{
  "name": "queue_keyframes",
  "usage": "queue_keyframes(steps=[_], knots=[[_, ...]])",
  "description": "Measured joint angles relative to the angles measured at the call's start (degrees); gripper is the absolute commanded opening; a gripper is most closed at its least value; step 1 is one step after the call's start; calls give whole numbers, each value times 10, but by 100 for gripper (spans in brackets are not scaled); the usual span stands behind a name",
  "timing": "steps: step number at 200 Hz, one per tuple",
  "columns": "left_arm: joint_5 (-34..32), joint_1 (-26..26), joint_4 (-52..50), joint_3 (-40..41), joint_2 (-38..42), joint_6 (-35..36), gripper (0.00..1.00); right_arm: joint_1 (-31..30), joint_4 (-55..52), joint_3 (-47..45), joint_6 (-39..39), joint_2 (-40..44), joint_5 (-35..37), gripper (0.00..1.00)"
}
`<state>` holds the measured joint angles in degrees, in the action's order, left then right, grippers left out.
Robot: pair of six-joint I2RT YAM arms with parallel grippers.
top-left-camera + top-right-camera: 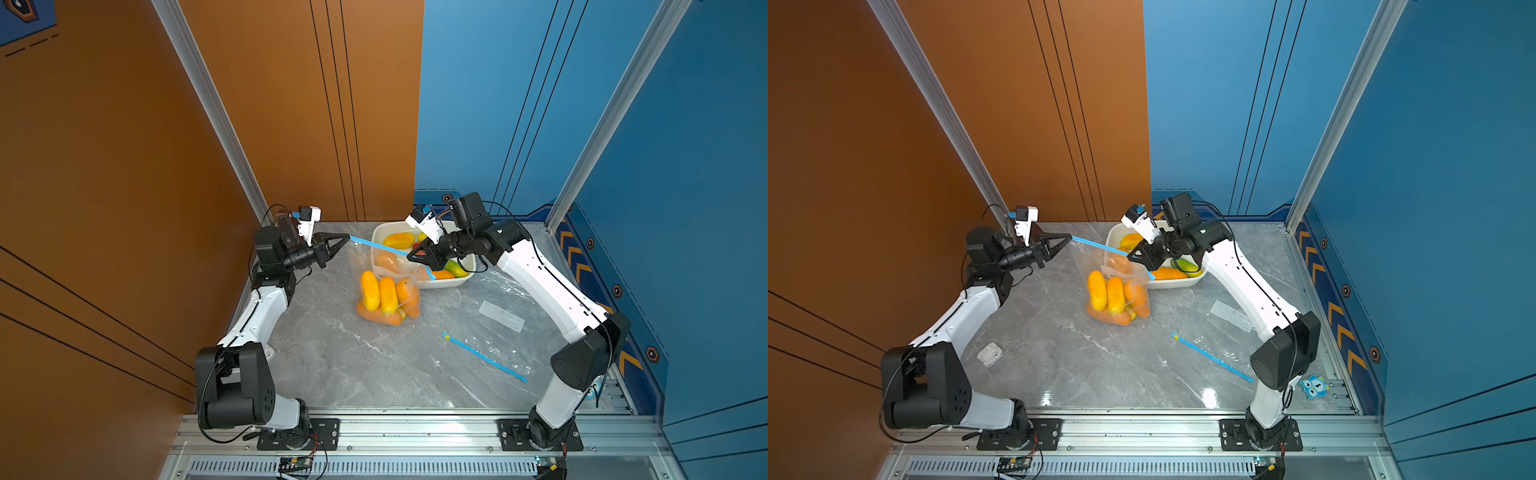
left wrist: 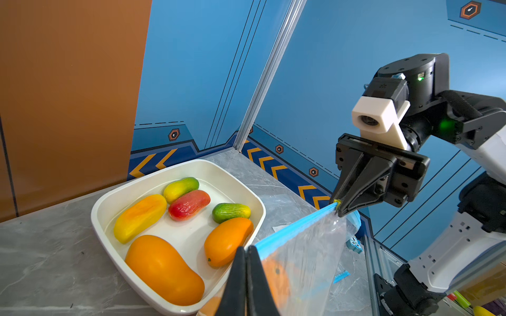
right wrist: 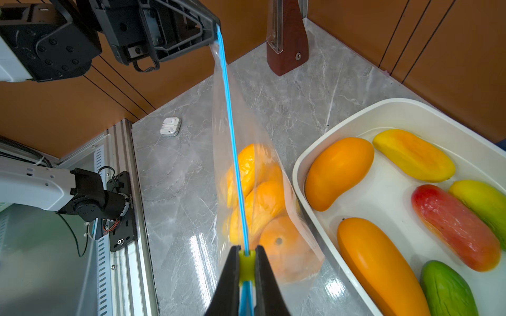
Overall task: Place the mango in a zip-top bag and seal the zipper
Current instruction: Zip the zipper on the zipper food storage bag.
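Observation:
A clear zip-top bag (image 1: pixel 388 291) (image 1: pixel 1119 293) hangs between my two grippers, its bottom resting on the table, with several orange and yellow mangoes (image 1: pixel 370 291) (image 3: pixel 262 202) inside. Its blue zipper strip (image 1: pixel 378 245) (image 3: pixel 232 136) runs taut between the grippers. My left gripper (image 1: pixel 348 237) (image 1: pixel 1070 237) (image 2: pixel 246 249) is shut on the strip's far-left end. My right gripper (image 1: pixel 410 254) (image 1: pixel 1130 254) (image 3: pixel 247 250) is shut on the yellow slider (image 3: pixel 247 264). A short length of strip (image 1: pixel 430 274) sticks out past the right gripper.
A white tub (image 1: pixel 453 283) (image 2: pixel 95 216) (image 3: pixel 298 169) behind the bag holds several more mangoes, under my right wrist. A second, flat zip-top bag (image 1: pixel 484 355) lies at the right. A small white case (image 1: pixel 990 354) sits near the left arm. A brown block (image 3: pixel 286 41) stands at the back corner.

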<state>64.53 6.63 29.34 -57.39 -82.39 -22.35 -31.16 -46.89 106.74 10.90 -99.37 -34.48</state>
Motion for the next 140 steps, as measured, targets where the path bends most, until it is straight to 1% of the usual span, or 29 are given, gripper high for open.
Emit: queue_keyframes(steps=[37,62,89,111,125,129,132,140], knots=[[1,0,-2,7,12,0,0,3,6,-49,0,46,7,3],[-16,8,-2,9,16,0,0,19,-1,-73,1,68,15,3],[-29,16,-3,12,17,0,0,41,-7,-83,0,82,16,4],[-32,16,-4,12,19,0,0,42,-7,-83,1,84,10,4],[-37,16,-4,12,22,-1,0,42,-6,-83,0,84,2,6],[-39,16,-4,12,24,-1,0,42,-6,-83,0,84,-2,8],[-42,16,-4,12,26,-2,0,42,-6,-83,0,84,-5,12],[-50,16,-4,15,33,-3,0,40,-5,-83,0,84,-14,32]])
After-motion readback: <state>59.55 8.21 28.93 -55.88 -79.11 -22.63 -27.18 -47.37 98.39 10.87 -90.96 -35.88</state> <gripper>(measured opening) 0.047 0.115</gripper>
